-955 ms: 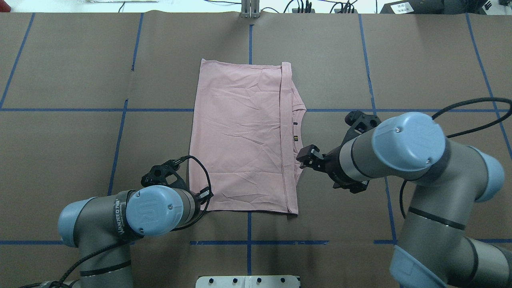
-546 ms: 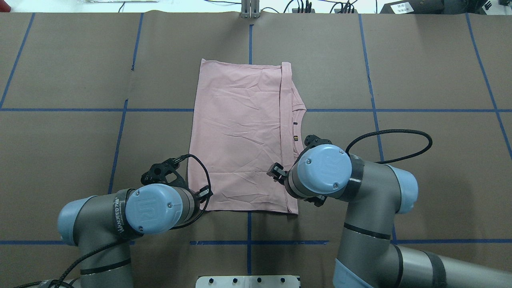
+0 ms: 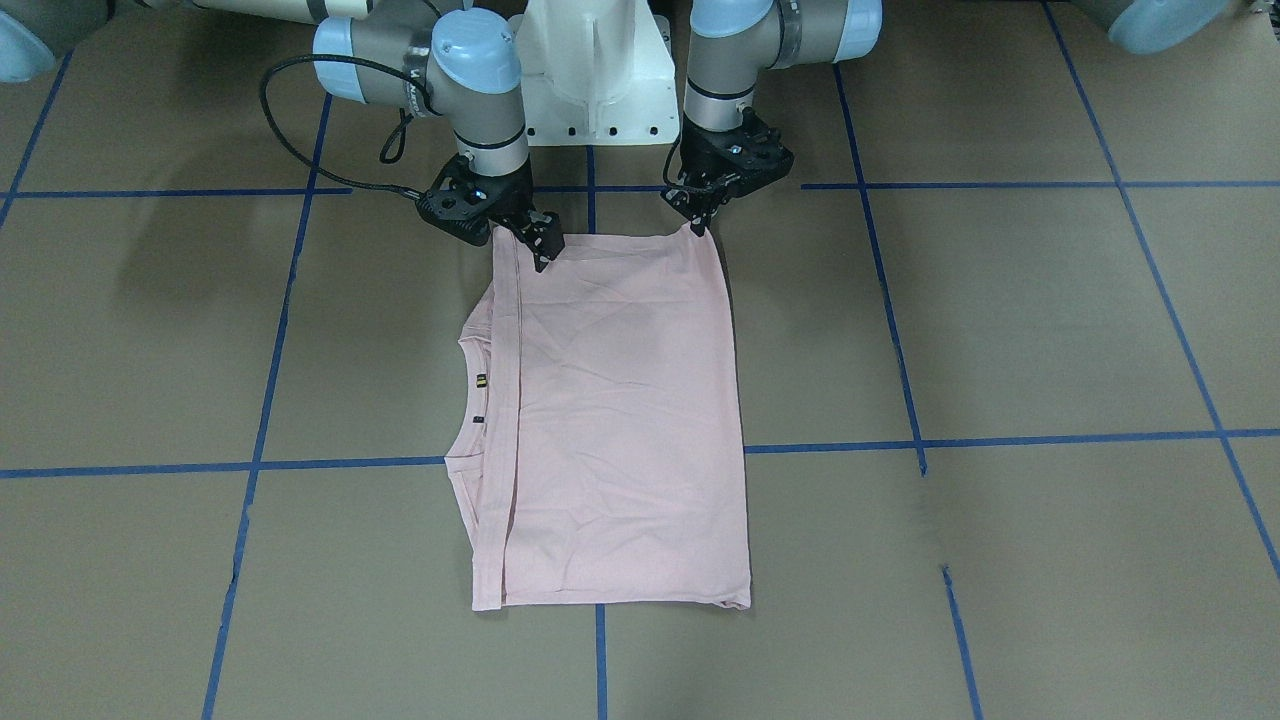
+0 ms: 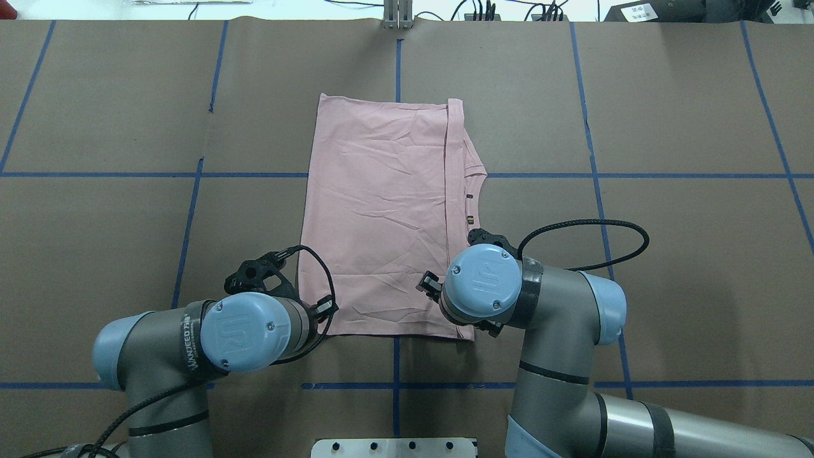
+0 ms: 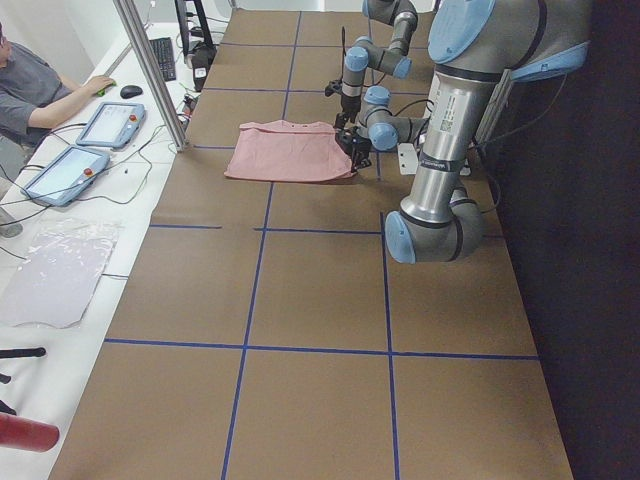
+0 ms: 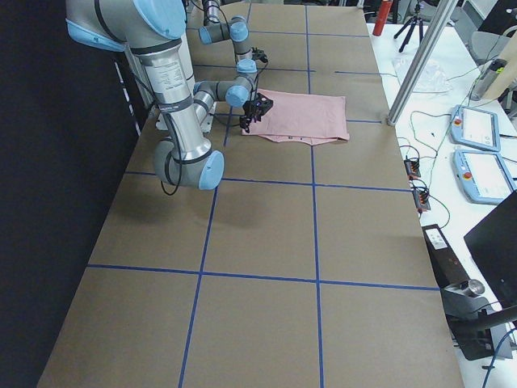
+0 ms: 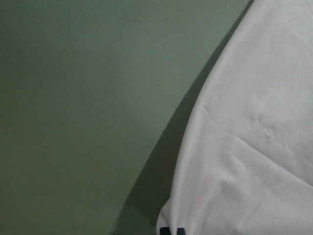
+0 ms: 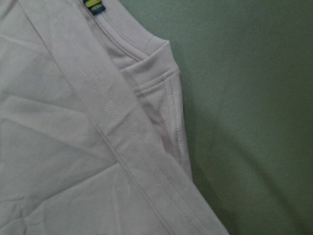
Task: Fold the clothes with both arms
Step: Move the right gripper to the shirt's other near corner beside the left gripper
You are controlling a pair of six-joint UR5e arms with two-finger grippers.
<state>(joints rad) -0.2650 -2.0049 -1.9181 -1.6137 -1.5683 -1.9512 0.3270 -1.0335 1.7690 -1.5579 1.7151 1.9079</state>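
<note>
The pale pink T-shirt lies folded into a tall rectangle, plain side up, with its collar and tag poking out on the right. In the front-facing view my left gripper is shut on the shirt's near corner, which rises slightly to it. The left wrist view shows that cloth edge lifted over its shadow. My right gripper hangs open just over the other near corner by the folded sleeve seam. In the overhead view both wrists hide their fingertips.
Brown paper with blue tape lines covers the table. The white robot base stands just behind both grippers. A person sits at a side bench with tablets beyond a metal post.
The right arm swung in from beside the collar to over the shirt's near right corner. The left arm and the shirt have stayed put.
</note>
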